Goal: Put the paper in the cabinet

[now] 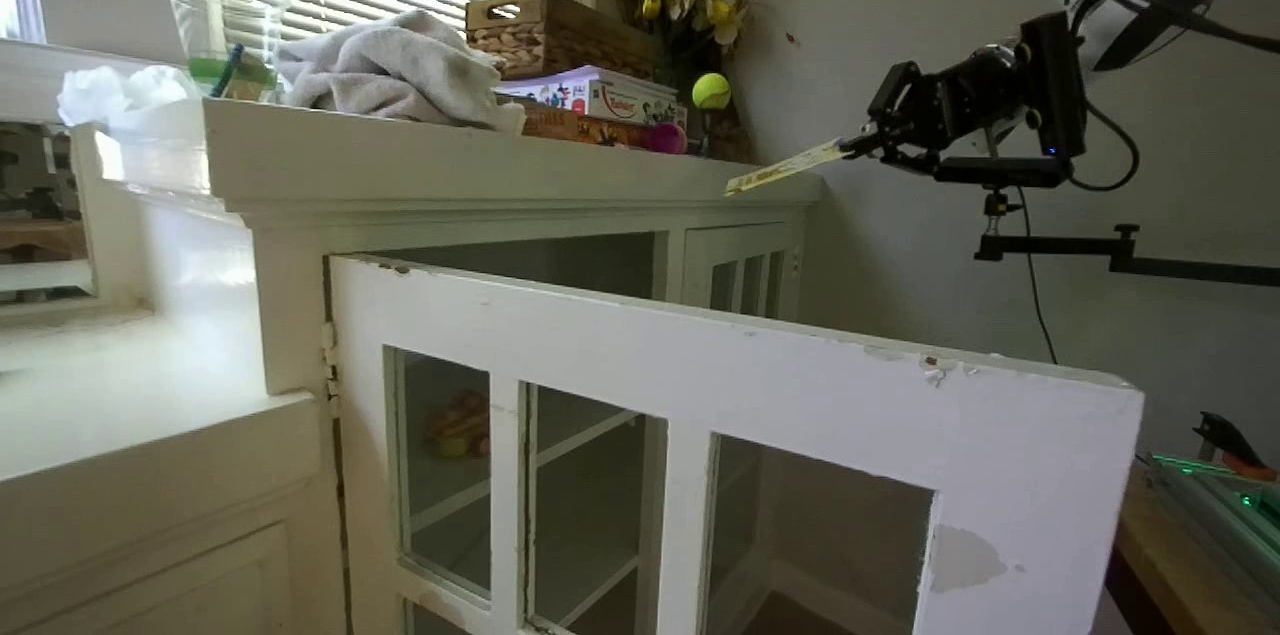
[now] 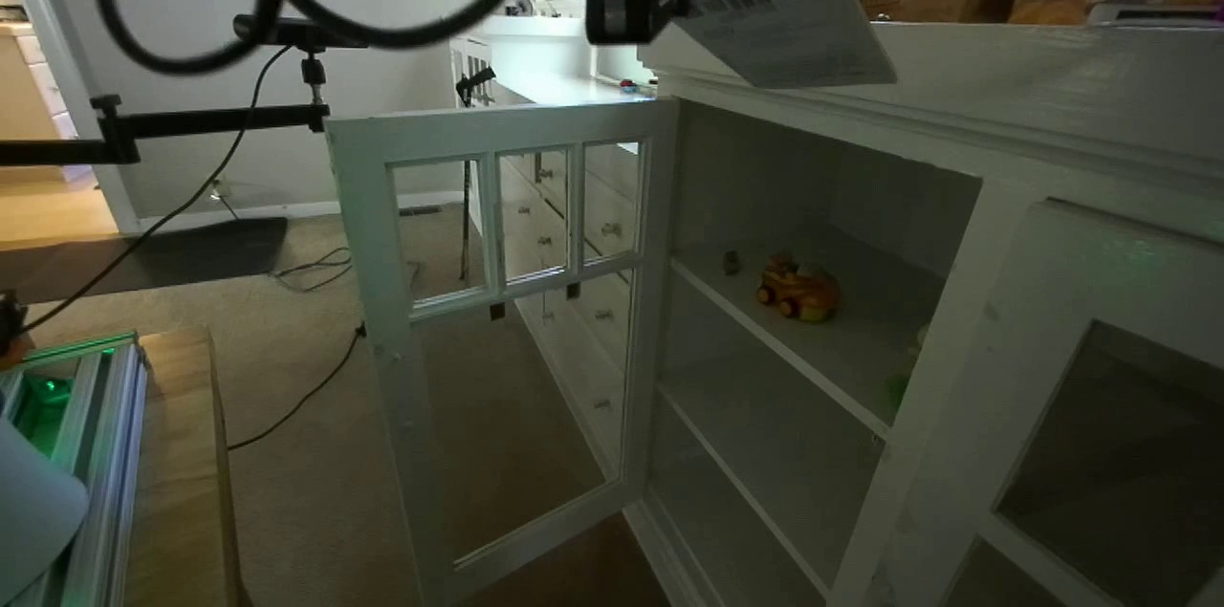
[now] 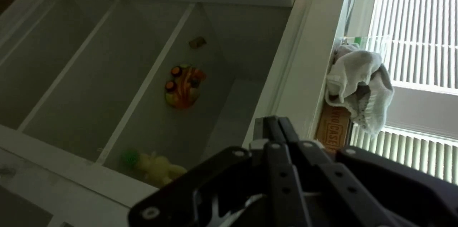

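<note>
In an exterior view the camera is looking from below and well to the side of the claw (image 1: 860,147), along the cabinet (image 1: 470,160), with the open door (image 1: 745,375) looming close. From the claw's opposite side, in an exterior view, the camera is sitting nearer, cropping the claw at the top and facing the same door and the shelves (image 2: 832,349). The wrist view is peering, turned sideways, from just behind the claw into those shelves, all three sharing the orange toy (image 3: 183,85).

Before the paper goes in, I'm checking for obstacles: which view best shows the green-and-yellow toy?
The wrist view: the toy shows both colours, dimly. An exterior view gives only a sliver beside the cabinet frame; elsewhere I can't find it.
</note>
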Motion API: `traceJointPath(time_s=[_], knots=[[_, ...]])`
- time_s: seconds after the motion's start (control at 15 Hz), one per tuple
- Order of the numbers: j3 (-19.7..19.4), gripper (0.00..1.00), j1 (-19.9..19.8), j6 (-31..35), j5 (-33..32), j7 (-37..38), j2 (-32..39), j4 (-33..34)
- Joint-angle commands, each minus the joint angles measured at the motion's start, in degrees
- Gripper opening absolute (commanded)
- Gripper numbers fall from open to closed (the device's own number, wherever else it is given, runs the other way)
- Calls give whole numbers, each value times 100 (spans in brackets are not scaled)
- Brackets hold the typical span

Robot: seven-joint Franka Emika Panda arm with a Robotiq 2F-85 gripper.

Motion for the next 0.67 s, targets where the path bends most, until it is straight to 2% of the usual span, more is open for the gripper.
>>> traceJointPath(time_s=[0.0, 0.33, 0.6], knots=[[-52, 1, 167, 135, 573, -854, 802, 206], [64, 1, 124, 103, 785, -818, 1630, 324], [71, 1, 142, 70, 1091, -1116, 2350, 635]])
